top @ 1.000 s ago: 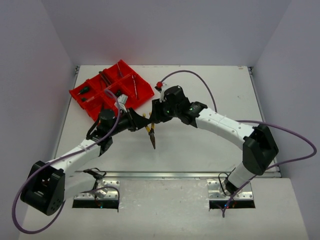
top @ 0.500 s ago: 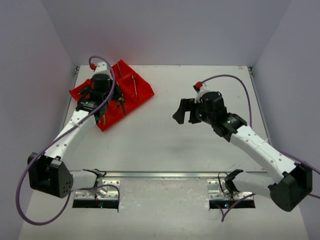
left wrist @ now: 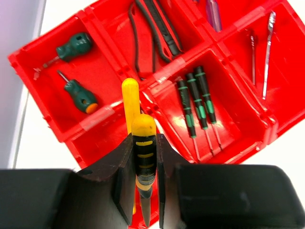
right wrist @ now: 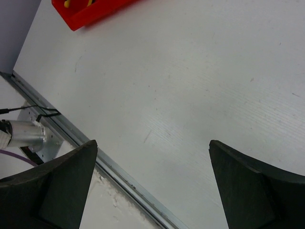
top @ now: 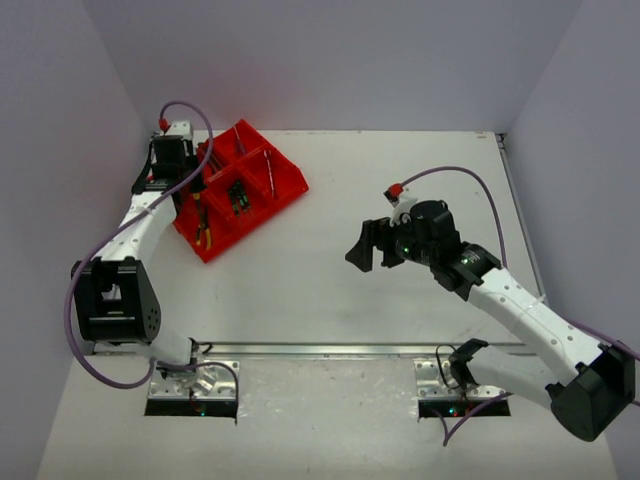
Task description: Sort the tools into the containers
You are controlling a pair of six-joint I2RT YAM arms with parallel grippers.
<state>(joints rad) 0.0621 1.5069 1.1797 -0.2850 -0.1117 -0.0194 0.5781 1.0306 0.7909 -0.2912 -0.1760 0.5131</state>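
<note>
My left gripper (left wrist: 144, 139) is shut on yellow-and-black pliers (left wrist: 143, 160) and holds them over the near-left compartment of the red tray (left wrist: 112, 112). In the top view the left gripper (top: 196, 200) is over the tray's left side (top: 290, 180), with the pliers (top: 204, 230) below it. The other compartments hold two green stubby screwdrivers (left wrist: 78, 93), black utility knives (left wrist: 159, 26), three green-black screwdrivers (left wrist: 196, 102) and silver wrenches (left wrist: 268, 45). My right gripper (top: 368, 246) is open and empty over the bare table, right of centre; in its own view (right wrist: 152, 143) only the table shows between the fingers.
The tray stands at the back left, close to the left wall. A metal rail (right wrist: 86, 143) runs along the table's near edge. A corner of the tray shows at the top of the right wrist view (right wrist: 90, 12).
The two grippers were together at the table's centre with the pliers. My left arm has carried the pliers back left over the tray. My right arm has pulled away to the right, open.
</note>
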